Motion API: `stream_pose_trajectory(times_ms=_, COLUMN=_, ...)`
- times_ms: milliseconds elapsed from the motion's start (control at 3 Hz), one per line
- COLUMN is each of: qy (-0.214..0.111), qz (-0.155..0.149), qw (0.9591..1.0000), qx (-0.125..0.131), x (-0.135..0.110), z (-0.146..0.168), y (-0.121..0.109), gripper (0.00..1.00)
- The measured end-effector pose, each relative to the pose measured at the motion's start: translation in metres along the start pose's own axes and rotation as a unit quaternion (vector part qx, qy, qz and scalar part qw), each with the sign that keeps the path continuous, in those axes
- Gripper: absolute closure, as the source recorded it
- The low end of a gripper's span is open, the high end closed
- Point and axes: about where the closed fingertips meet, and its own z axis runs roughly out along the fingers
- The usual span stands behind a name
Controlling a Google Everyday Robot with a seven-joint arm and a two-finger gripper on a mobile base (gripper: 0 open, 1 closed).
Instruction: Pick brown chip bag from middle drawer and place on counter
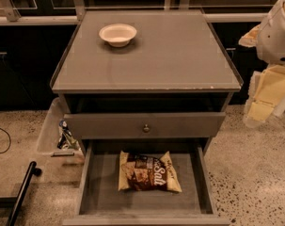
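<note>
The middle drawer (97, 194) stood pulled open, and everything else is placed from it. Left of the drawer, a clear plastic bin (49, 126) sat on the speckled floor. Above the drawer and toward its left, a white bowl (117, 34) rested on the counter (179, 55). Directly above the drawer hung a closed drawer front (179, 125) with a small round knob (146, 128).

Inside the drawer, flat on its grey bottom and a little right of centre, lay the brown chip bag (149, 172). It was crinkly, dark brown in the middle and cream at the ends, with white script reading "Salt" and chip pictures, and its long side ran left to right.

The gripper (266, 95) hung above and right of the drawer, out past its right wall. Whether it was spread or pressed together could not be told. The bag lay well apart from it, down and to the left, untouched.
</note>
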Motion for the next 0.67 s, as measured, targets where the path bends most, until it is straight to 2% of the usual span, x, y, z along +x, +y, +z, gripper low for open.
stream_pose_trajectory(times_ms=333, qy=0.003, qz=-0.003, qw=1.0000, qx=0.007, x=-0.002, z=0.001, y=-0.002, gripper=0.00)
stream_pose_trajectory(times_ms=667, qy=0.010, qz=-0.005, qw=0.9999, qx=-0.011, x=0.007, z=0.048, y=0.004, gripper=0.00)
